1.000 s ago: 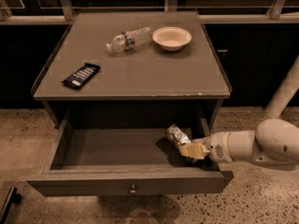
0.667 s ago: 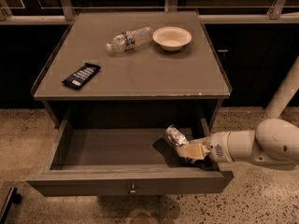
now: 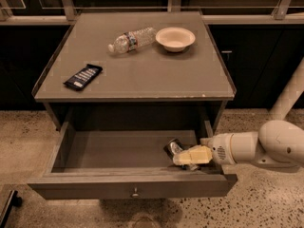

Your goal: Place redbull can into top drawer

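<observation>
The top drawer (image 3: 71, 151) is pulled open, with its front panel and small round knob (image 3: 136, 192) toward me. My gripper (image 3: 189, 157) reaches in from the right, over the drawer's right front corner. Its cream fingers (image 3: 194, 155) are open beside the redbull can (image 3: 174, 147). The can is silver, tilted up to the left, and low inside the drawer near the floor. I cannot tell whether it touches the drawer floor.
On the cabinet top lie a clear water bottle (image 3: 132, 39), a white bowl (image 3: 175, 38) and a dark snack bar wrapper (image 3: 83, 76). My white arm (image 3: 266, 146) extends from the right, beside the cabinet. The floor is speckled stone.
The gripper and the can have moved slightly left and lower inside the drawer. Nothing on the cabinet top has moved.
</observation>
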`<state>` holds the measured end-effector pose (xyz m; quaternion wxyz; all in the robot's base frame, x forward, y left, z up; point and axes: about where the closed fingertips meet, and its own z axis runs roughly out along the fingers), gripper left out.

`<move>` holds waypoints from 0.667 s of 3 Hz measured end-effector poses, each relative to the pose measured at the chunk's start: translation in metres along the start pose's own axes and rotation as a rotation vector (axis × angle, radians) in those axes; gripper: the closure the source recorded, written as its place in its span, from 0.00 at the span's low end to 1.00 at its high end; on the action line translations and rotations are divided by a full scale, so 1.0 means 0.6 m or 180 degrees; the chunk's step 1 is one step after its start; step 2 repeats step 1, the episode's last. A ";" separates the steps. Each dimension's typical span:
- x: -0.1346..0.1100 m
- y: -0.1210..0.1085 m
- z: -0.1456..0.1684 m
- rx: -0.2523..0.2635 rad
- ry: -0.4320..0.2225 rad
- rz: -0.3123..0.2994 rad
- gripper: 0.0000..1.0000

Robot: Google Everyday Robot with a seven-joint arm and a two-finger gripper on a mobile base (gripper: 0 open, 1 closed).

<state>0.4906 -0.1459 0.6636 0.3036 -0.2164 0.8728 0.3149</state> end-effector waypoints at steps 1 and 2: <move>0.000 0.000 0.000 0.0000 0.0000 0.0000 0.00; 0.000 0.000 0.000 0.0000 0.0000 0.0000 0.00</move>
